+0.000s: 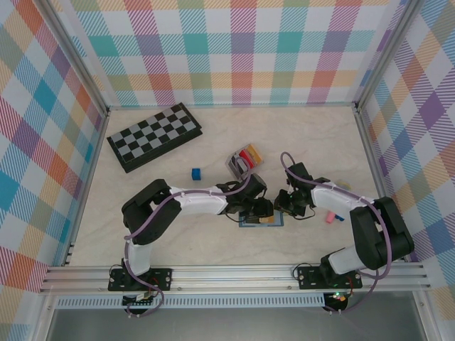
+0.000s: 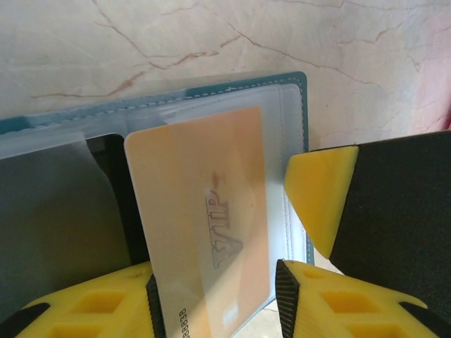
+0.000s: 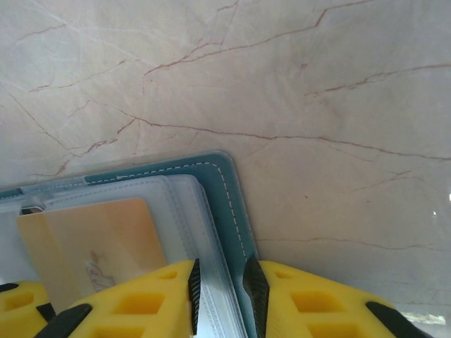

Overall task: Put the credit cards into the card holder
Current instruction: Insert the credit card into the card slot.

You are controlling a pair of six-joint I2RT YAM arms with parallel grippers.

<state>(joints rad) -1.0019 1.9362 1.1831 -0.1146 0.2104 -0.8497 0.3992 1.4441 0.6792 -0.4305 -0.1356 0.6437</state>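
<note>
Action is centred just ahead of the two arm bases, where a flat blue-grey wallet (image 1: pixel 257 223) with clear plastic sleeves is being worked on the marble-patterned table (image 1: pixel 313 135). A tan plastic card (image 2: pixel 204 211) stamped VIP is seen lying partly inside one of those sleeves, its numbered end poking out towards the left gripper (image 2: pixel 215 303). That gripper's jaws are parted, one yellow finger on either side of the card's near end, and no pinch on the card can be made out. The right gripper (image 3: pixel 222 285) is parted around the wallet's corner, the clear leaves and teal stitched edge lying between its fingers, so the wallet is judged not yet to be pinned for an extraction. Beyond the wallet and apart from it, at the light-grey slotted card holder (image 1: pixel 232 164), a red card (image 1: pixel 248 155) and a yellow card (image 1: pixel 254 150) are already stood upright; whether more are slotted beside them cannot be told. A small pink object (image 1: pixel 329 217) is left on the table beside the right arm. So the job is judged part done: the tan card has yet to be drawn free and carried to the holder. A small blue cube (image 1: pixel 195 172) and a folding chessboard (image 1: pixel 154 136) are left out of it.
</note>
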